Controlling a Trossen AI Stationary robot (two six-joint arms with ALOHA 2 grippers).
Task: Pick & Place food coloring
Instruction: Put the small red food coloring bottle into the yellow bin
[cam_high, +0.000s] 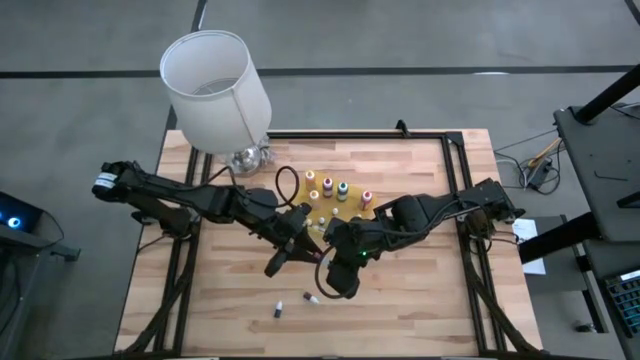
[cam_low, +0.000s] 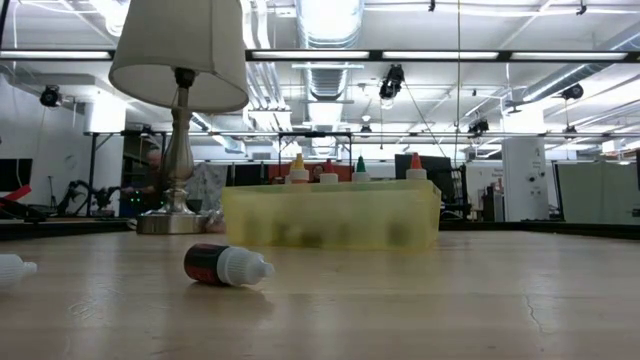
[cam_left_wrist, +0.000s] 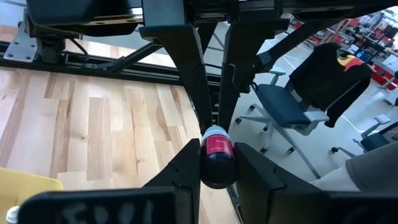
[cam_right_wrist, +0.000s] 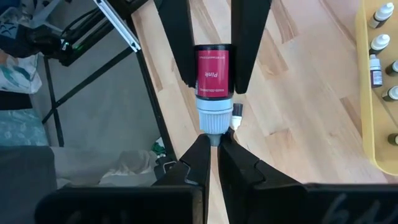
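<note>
A pink-labelled food coloring bottle (cam_right_wrist: 212, 71) with a pale cap is held in the air between both grippers, over the middle of the table. My left gripper (cam_left_wrist: 217, 148) is shut on its body. My right gripper (cam_right_wrist: 213, 140) is shut on its tip. In the high view the two grippers (cam_high: 312, 236) meet just in front of the yellow tray (cam_high: 322, 212). Several bottles (cam_high: 343, 187) stand upright in the tray. A dark red bottle (cam_low: 225, 265) lies on its side on the table. My left gripper pinches the bottle's labelled body (cam_left_wrist: 205, 158) between its two fingers (cam_right_wrist: 180, 43), one on each side. The fingers lie along the bottle, its base toward the wrist, its cap end past the fingertips. The bottle is clear of the table. My right gripper pinches the pale pointed tip (cam_right_wrist: 213, 129) of the cap between its two fingertips. It comes at the bottle end-on, slanting down, opposite my left gripper.
A lamp with a white shade (cam_high: 215, 90) stands at the table's far left. Two small vials (cam_high: 278, 308) (cam_high: 310, 298) lie near the front edge. A black frame (cam_high: 455, 160) runs along the table's far and right sides.
</note>
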